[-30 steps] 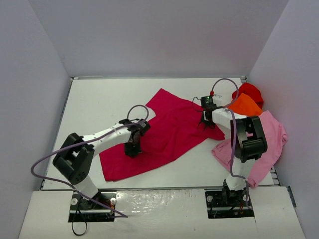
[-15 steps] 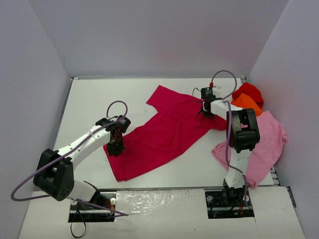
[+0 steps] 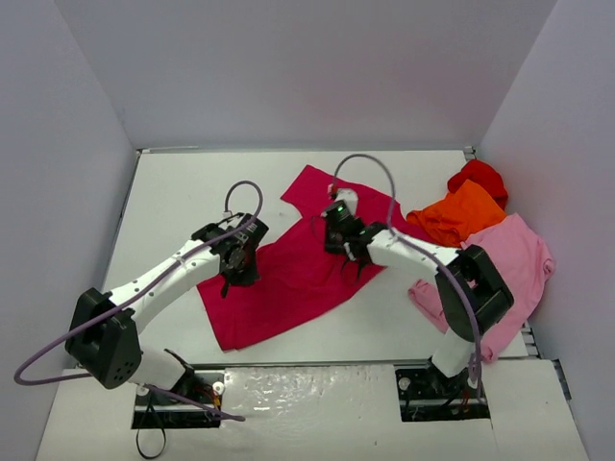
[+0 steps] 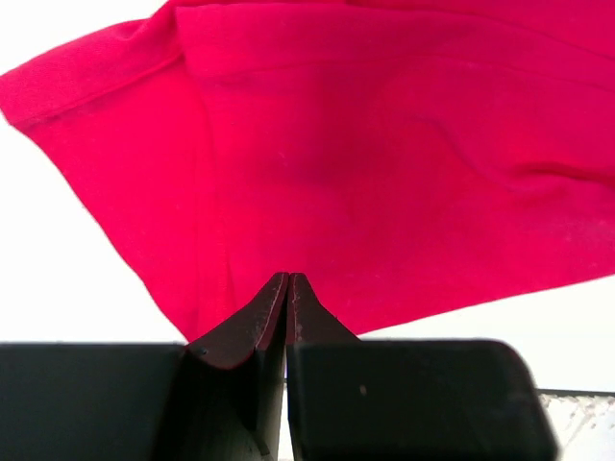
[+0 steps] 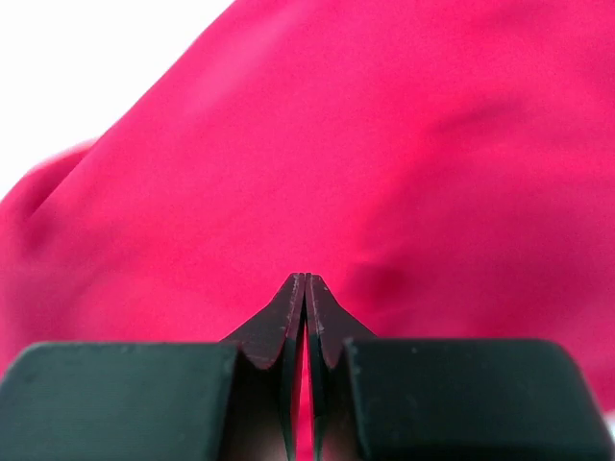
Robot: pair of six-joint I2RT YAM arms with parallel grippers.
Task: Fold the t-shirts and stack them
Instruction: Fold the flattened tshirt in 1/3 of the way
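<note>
a: which step is being worked on here?

b: the first fold, as it is being judged; the crimson-magenta shirt is lying near the middle of the table, stretched from 7 o'clock up to 12 o'clock; its 3 o'clock side is being left on the table as the right gripper is being moved inward.

a: how are the fingers being kept?

b: both pairs are being pressed fully together; at the left gripper nothing is being pinched at the tips; at the right one, cloth is lying spread out beneath the empty closed tips.

a: what is being asked of the next move?

b: the empty right gripper is being moved toward the shirt's 9 o'clock part, while the far side is being left loose; care is being called for so nothing is dragged.

a: what is differing from half a second ago?

b: the right gripper is now being seen well toward 8 o'clock of its earlier spot, the sleeve not being drawn with it; the left is being seen shifted slightly toward 3 o'clock; the light pink shirt, orange shirt and red shirt are being left unmoved at 2 o'clock.
</note>
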